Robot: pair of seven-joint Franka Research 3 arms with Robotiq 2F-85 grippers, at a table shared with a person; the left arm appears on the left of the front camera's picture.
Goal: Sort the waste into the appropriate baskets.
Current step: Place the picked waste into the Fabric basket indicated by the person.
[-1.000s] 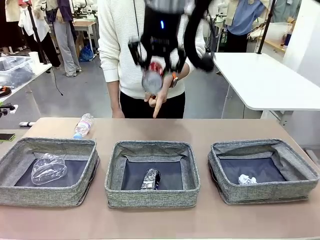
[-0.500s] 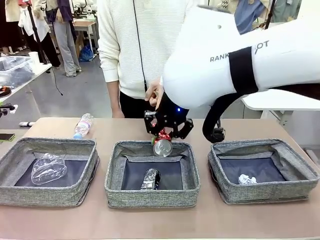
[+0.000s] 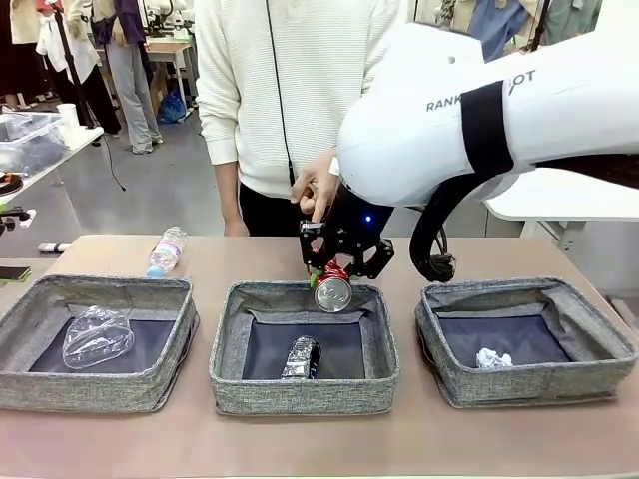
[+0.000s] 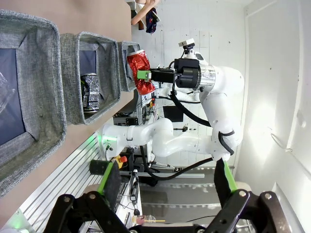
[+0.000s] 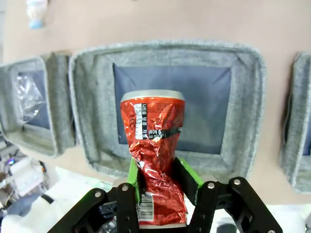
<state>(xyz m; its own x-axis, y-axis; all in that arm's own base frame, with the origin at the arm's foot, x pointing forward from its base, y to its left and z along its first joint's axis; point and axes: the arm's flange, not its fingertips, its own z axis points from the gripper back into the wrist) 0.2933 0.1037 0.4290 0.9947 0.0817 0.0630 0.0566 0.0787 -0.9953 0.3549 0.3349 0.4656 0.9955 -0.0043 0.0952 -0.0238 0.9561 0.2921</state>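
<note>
Reaching across the middle of the tan table (image 3: 200,439), the large white right robot arm (image 3: 469,110) hangs over the far rim of the middle grey woven fabric basket (image 3: 305,384). A person in a white ribbed sweater (image 3: 290,80) stands at the table's far edge, one hand (image 3: 316,186) just behind the arm. Two matching baskets flank the middle one along the near edge: the left basket (image 3: 95,384) holds a crumpled clear plastic bottle (image 3: 97,336), the right basket (image 3: 529,384) a crumpled white paper ball (image 3: 491,357). Another clear plastic bottle with a label (image 3: 167,249) lies on the table near the far left corner.

The right gripper (image 5: 163,182) has its green pads pressed against the dented waist of a crushed red drink can (image 5: 154,150), pinching it. The can's long axis runs across the fingers, one end tilted down towards the basket. Below it, a dark blue-black drink can (image 3: 302,356) lies on the middle basket's dark bottom, lengthwise from near to far.

The left gripper (image 4: 165,187) stands spread wide, holding nothing.
</note>
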